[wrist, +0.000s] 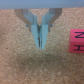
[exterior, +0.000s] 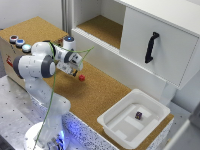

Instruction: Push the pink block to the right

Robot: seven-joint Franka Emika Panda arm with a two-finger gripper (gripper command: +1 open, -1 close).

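Pincer [wrist: 40, 46] closed beside pink block [exterior: 82, 77], purple cube [exterior: 138, 115] in white tray [exterior: 112, 125]

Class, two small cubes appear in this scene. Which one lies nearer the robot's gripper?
The small pink-red cube on the cork tabletop, just beside the gripper. The dark purple cube sits far off inside the white plastic tray.

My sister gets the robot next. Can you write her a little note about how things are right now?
Tool: shut, holding nothing, low over the cork board.
Pink block: on the cork, beside the tool, a small gap between them in the wrist view.
Dark purple cube: inside the white tray; not part of the job.
Done: tool brought down next to the block.
Left: push the block to the right.
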